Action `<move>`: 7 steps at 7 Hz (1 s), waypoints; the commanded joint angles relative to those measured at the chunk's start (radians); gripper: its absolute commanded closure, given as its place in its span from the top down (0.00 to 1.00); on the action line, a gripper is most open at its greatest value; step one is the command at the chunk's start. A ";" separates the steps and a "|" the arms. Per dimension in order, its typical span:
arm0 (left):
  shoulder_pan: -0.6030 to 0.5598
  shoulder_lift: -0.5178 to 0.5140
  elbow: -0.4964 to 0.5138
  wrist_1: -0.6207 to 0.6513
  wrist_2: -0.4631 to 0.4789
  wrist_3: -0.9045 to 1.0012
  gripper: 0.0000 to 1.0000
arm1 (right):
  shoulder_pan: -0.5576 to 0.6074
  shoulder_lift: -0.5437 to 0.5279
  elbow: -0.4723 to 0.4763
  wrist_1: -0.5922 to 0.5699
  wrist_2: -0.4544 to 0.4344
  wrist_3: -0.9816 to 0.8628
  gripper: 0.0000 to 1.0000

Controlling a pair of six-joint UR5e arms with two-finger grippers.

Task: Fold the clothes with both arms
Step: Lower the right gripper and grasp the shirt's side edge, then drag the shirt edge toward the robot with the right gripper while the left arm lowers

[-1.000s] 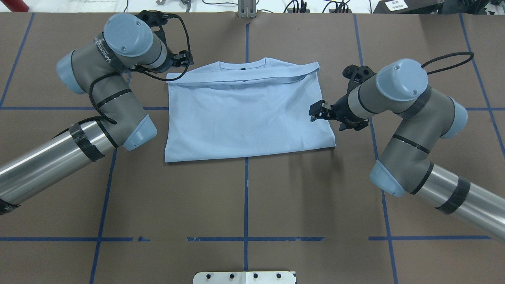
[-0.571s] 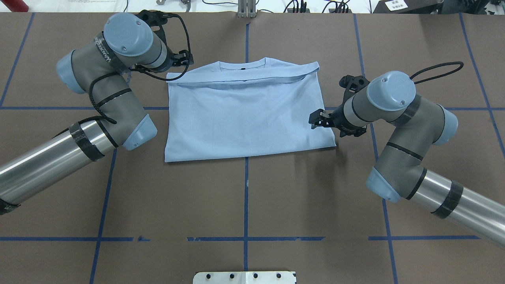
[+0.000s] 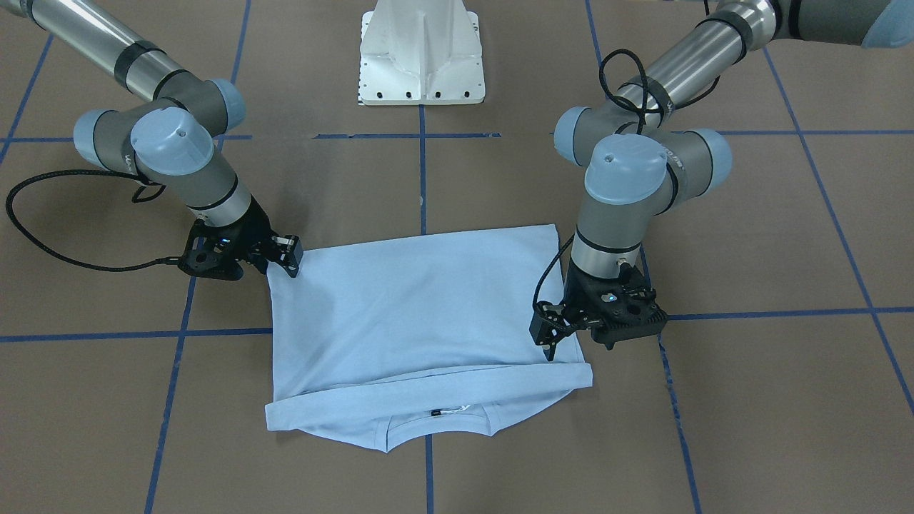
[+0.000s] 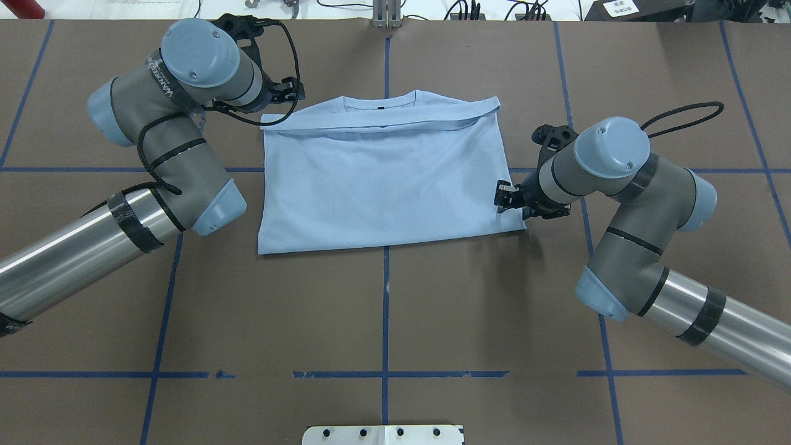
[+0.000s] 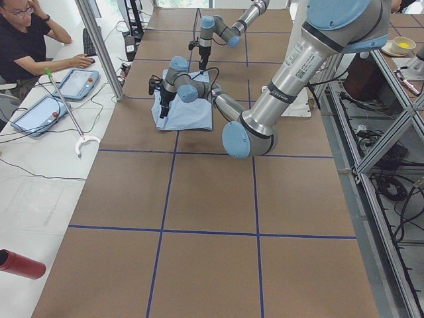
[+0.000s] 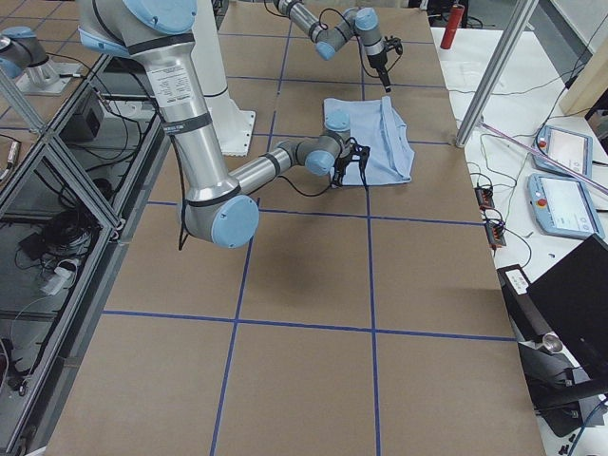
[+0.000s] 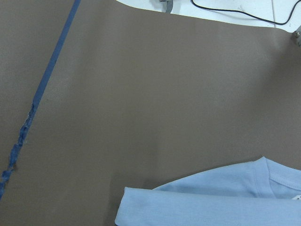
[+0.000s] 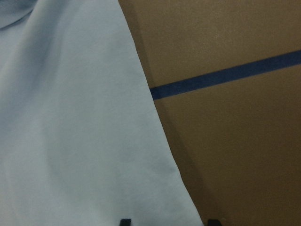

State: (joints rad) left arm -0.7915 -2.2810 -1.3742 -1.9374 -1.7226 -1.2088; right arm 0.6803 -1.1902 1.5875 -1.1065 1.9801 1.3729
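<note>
The clothes are one light blue T-shirt [image 4: 383, 179] lying flat on the brown table, its collar [image 4: 383, 102] at the far edge under a folded-over band. The front view shows the shirt [image 3: 414, 314] with a dark neck tag by the collar. My left gripper [image 4: 290, 91] hangs just off the shirt's far-left corner, looking open and empty [image 3: 546, 335]; its wrist view shows only that corner [image 7: 211, 202]. My right gripper [image 4: 503, 198] is open at the shirt's right edge near the front corner [image 3: 291, 257]. Both of its fingertips [image 8: 124, 221] show apart, straddling the edge [image 8: 70, 141].
Blue tape lines [image 4: 385, 309] grid the brown table. The white pedestal base [image 3: 421, 57] stands at the robot's side. A person [image 5: 26, 40] sits at a white side desk with tablets [image 5: 76, 83]. A red cylinder [image 5: 20, 264] lies at the table's far-left corner.
My right arm has lowered its gripper to the shirt's right edge near the front corner. The left arm and shirt stayed still.
</note>
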 commanded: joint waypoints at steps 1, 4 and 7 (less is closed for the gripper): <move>0.000 0.000 -0.008 0.002 0.000 -0.001 0.99 | 0.002 -0.005 0.018 0.001 0.011 0.000 0.00; 0.000 0.005 -0.026 0.005 0.001 -0.002 0.99 | -0.063 -0.150 0.217 -0.001 0.030 0.002 0.00; 0.000 0.014 -0.040 0.006 0.003 -0.006 0.99 | -0.316 -0.397 0.490 -0.001 -0.059 0.087 0.00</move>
State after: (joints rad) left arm -0.7915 -2.2713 -1.4107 -1.9315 -1.7201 -1.2144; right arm 0.4763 -1.5173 1.9853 -1.1075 1.9611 1.4078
